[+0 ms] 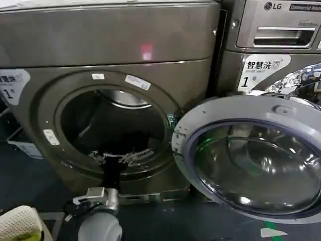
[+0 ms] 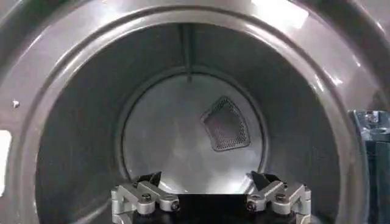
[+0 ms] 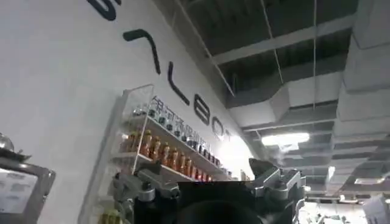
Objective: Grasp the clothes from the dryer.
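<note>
The dryer (image 1: 190, 80) is a bronze-grey front-loader with its round mouth open and its glass door (image 1: 256, 160) swung out to the right. My left gripper (image 1: 120, 156) hangs at the lower lip of the mouth, its arm coming up from below. In the left wrist view the left gripper (image 2: 206, 182) is open with nothing between its fingers, facing the drum's bare back wall (image 2: 177, 134) and vent (image 2: 226, 125). I cannot make out the clothes: the drum floor is dark and partly hidden by the gripper's body. The right gripper (image 3: 204, 173) is open, empty and pointing up at the ceiling.
The silver LG machine (image 1: 273, 35) stands to the right, behind the open door. A white basket (image 1: 20, 223) with yellow-green cloth sits on the floor at the front left. A pale bin (image 1: 22, 143) stands left of the dryer.
</note>
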